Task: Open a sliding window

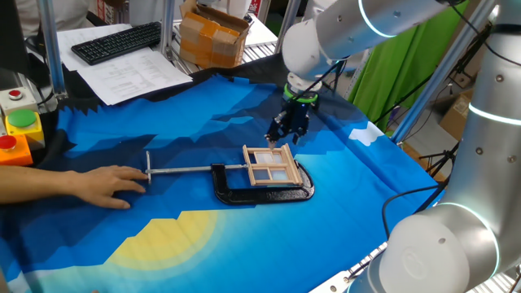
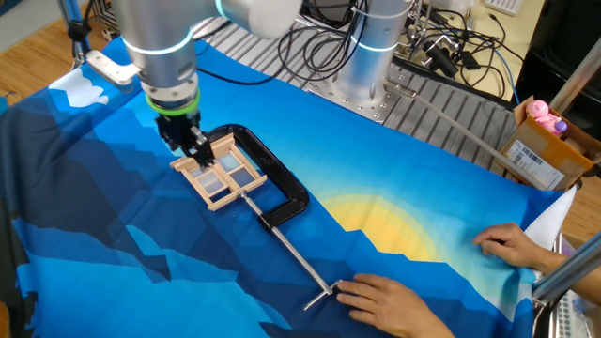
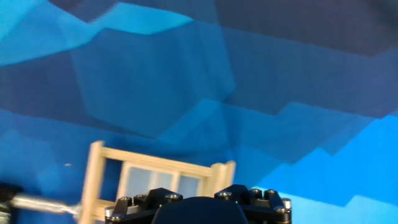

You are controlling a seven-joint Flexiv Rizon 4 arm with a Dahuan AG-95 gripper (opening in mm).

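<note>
The sliding window (image 1: 270, 165) is a small tan wooden frame with pale-blue panes, held in the jaw of a black C-clamp (image 1: 260, 195) on the blue cloth. It also shows in the other fixed view (image 2: 218, 171) and in the hand view (image 3: 155, 177). My gripper (image 1: 281, 134) hangs just above the window's far edge, fingers wide apart and holding nothing. The other fixed view shows the gripper (image 2: 192, 145) at the window's upper left corner. In the hand view only the gripper's black base shows; the fingertips are out of view.
A person's hand (image 1: 102, 185) rests on the cloth by the T-handle of the clamp's screw bar (image 1: 183, 170); two hands show in the other fixed view (image 2: 385, 300). A keyboard (image 1: 118, 41), papers and a cardboard box (image 1: 213, 34) lie behind. A button box (image 1: 20, 130) stands at left.
</note>
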